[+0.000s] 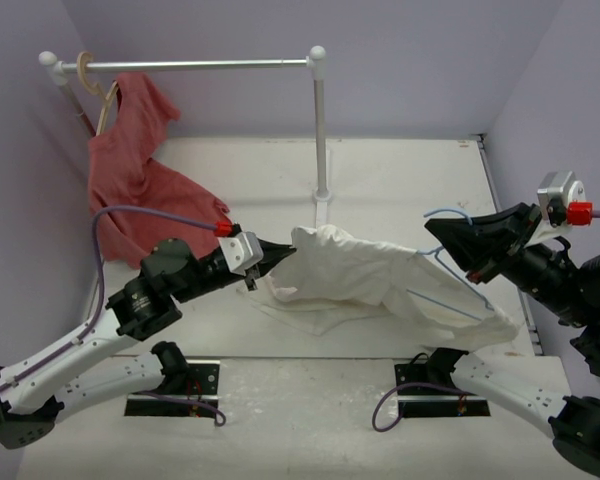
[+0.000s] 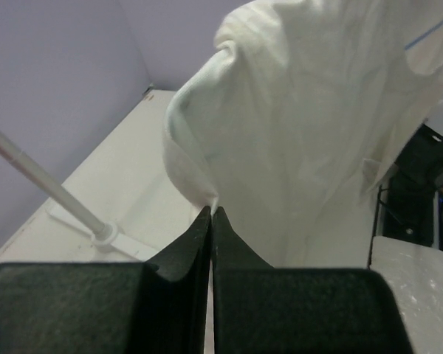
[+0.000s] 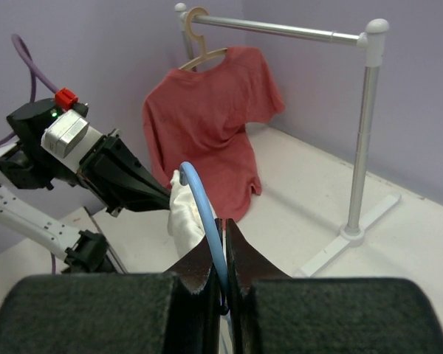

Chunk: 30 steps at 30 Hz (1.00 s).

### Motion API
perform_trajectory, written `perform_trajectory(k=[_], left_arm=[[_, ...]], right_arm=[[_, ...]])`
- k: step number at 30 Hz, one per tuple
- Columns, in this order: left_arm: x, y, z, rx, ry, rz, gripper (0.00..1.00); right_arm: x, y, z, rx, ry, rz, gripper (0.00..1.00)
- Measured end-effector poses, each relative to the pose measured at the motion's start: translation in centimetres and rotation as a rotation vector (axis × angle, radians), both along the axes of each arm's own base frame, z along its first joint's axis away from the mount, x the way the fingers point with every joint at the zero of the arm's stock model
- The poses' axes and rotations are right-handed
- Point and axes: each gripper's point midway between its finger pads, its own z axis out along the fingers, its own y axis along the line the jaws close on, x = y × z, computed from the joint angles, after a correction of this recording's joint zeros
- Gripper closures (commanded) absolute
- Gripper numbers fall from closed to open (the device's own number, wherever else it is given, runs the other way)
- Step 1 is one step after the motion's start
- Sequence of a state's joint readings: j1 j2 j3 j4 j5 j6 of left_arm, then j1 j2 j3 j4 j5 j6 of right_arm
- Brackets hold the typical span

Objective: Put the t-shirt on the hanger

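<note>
While the white t-shirt (image 1: 370, 275) is hung between the two sets of fingers, the step in hand looks to be drawing the fabric further over the hanger (image 3: 199, 192). The left fingers (image 1: 278, 254) are clenched on an edge fold of the shirt, seen pinched at their tips in the left wrist view. The right fingers (image 1: 435, 226) are clamped on the blue wire just below its hook. The shirt is draped over the wire next to the right fingers and sags toward the tabletop (image 1: 400, 170) below both.

To do it well, the wire should be held steady & level by the right fingers. The cloth should be drawn away from them slowly, so the pinch isn't lost and the wire isn't twisted. Whether the neck opening is round the hook can't be told.

No containers are seen. Beyond the left fingers, a rail (image 1: 200, 65) carries a tan hanger (image 1: 95, 85) w/ a red shirt (image 1: 130, 180) on it.
</note>
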State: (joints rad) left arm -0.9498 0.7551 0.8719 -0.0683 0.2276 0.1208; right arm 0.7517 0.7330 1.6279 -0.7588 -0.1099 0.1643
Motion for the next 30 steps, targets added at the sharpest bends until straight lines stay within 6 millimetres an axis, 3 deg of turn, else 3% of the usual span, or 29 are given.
perform_trajectory(k=[9, 16, 19, 21, 25, 30], left_arm=[[6.7, 5.0, -1.0, -0.063, 0.139, 0.508, 1.0], [8.5, 9.2, -0.7, -0.171, 0.207, 0.745, 1.0], [8.8, 10.1, -0.8, -0.19, 0.223, 0.797, 1.0], [8.9, 10.0, -0.9, -0.188, 0.228, 0.795, 0.86], [8.6, 8.6, -1.4, -0.16, 0.229, 0.722, 0.0], [7.9, 6.1, -0.4, -0.139, 0.222, 0.589, 0.0]], right_arm=[[2.7, -2.7, -0.5, 0.028, 0.057, -0.221, 1.0], [4.3, -4.0, -0.7, 0.033, 0.077, -0.339, 1.0], [4.4, -4.2, -0.7, 0.037, 0.077, -0.353, 1.0], [4.4, -4.2, -0.7, 0.038, 0.076, -0.35, 1.0], [3.9, -3.4, -0.6, 0.033, 0.071, -0.301, 1.0], [4.8, -1.8, -1.3, -0.009, 0.089, -0.263, 1.0]])
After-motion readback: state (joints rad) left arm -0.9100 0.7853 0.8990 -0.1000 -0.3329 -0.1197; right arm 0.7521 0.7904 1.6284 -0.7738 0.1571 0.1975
